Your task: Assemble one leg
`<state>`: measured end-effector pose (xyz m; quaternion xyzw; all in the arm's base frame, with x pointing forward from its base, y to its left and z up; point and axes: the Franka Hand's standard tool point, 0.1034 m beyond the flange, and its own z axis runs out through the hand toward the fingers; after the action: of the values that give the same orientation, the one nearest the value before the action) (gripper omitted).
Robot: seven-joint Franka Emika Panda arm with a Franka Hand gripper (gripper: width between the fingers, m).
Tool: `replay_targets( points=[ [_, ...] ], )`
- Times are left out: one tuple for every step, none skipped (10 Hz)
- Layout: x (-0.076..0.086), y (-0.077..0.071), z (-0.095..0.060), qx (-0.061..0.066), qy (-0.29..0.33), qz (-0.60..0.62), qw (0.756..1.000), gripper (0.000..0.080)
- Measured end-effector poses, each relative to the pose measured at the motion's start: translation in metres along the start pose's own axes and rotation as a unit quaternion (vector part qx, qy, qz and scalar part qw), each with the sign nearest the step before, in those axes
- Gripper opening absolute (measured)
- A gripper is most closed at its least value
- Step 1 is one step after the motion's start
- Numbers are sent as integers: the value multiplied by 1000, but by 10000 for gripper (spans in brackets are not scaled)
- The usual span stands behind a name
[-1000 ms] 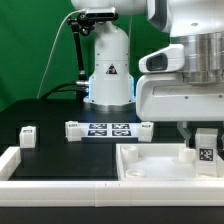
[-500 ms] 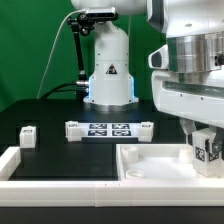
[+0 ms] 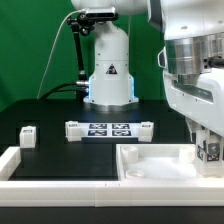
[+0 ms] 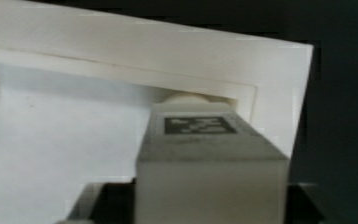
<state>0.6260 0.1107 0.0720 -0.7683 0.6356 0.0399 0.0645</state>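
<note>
Jaws are closed on the leg (image 3: pixel 208 152): in the exterior view the gripper (image 3: pixel 208 147) flanks it on both sides, and in the wrist view the tagged post runs straight out from between the dark fingers. We hold it upright, tag facing the exterior camera, over the tray (image 3: pixel 150 166) at its corner on the exterior view's right. In the wrist view the post's far end sits at a small rounded feature just inside the tray's raised rim. We cannot tell whether the two touch or whether the end has already gone in.

Over the last second the big wrist housing has swung toward the exterior view's right, and more of the arm behind it is now uncovered. The leg itself has hardly moved; it has only drifted slightly the same way and stayed at the same height above the tray floor. We take this as the arm settling or turning the post at its mounting spot rather than carrying it somewhere new, so the seating step seems to be in hand and not finished.

A second leg (image 3: pixel 27 135) stands well apart, on the exterior view's left, and the marker board (image 3: pixel 105 129) lies between it and the tray, untouched.
</note>
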Motion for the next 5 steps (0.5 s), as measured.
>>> replay_targets(
  points=[
    [0, 0, 0, 0, 0, -23, 1000, 522],
    [0, 0, 1, -1, 0, -38, 999, 522],
    [-1, 1, 1, -6, -1, -67, 998, 623],
    [-3, 2, 1, -10, -2, -142, 990, 641],
    [-4, 2, 1, -15, -4, -186, 982, 641]
  ],
)
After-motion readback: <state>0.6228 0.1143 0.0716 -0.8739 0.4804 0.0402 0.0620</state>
